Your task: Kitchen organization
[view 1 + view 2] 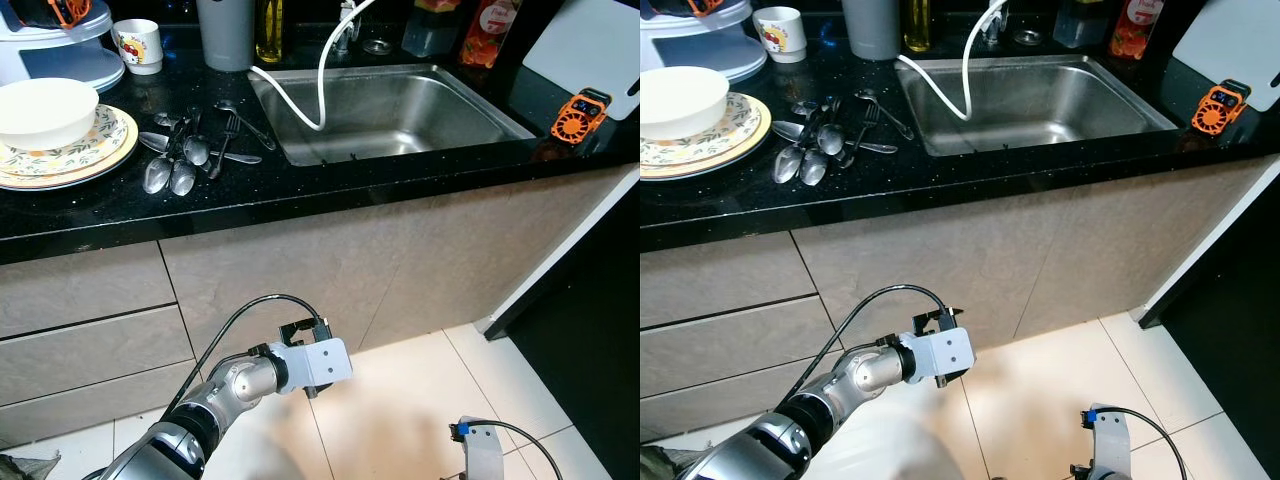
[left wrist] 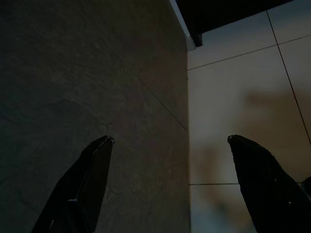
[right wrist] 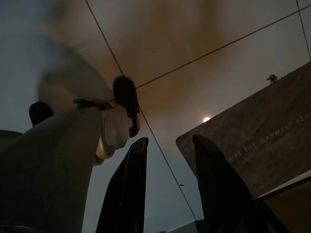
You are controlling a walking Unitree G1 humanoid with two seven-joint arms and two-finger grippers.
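On the black counter [image 1: 330, 190] lies a pile of spoons and forks [image 1: 190, 150], left of the steel sink [image 1: 400, 110]. A white bowl [image 1: 45, 110] rests on stacked floral plates [image 1: 95, 150] at the far left, with a patterned mug [image 1: 138, 45] behind them. My left arm [image 1: 300, 368] is raised in front of the cabinet, well below the counter. In its wrist view my left gripper [image 2: 170, 141] is open with nothing between its fingers, facing the cabinet front. My right gripper [image 3: 170, 140] hangs low over the floor tiles, fingers a little apart and holding nothing.
A white hose [image 1: 310, 90] loops into the sink. Behind it stand a grey canister [image 1: 225, 30] and bottles [image 1: 268, 28]. An orange gadget [image 1: 580, 113] and a white cutting board [image 1: 590, 45] sit at the right. Drawers [image 1: 90, 330] lie below the counter on the left.
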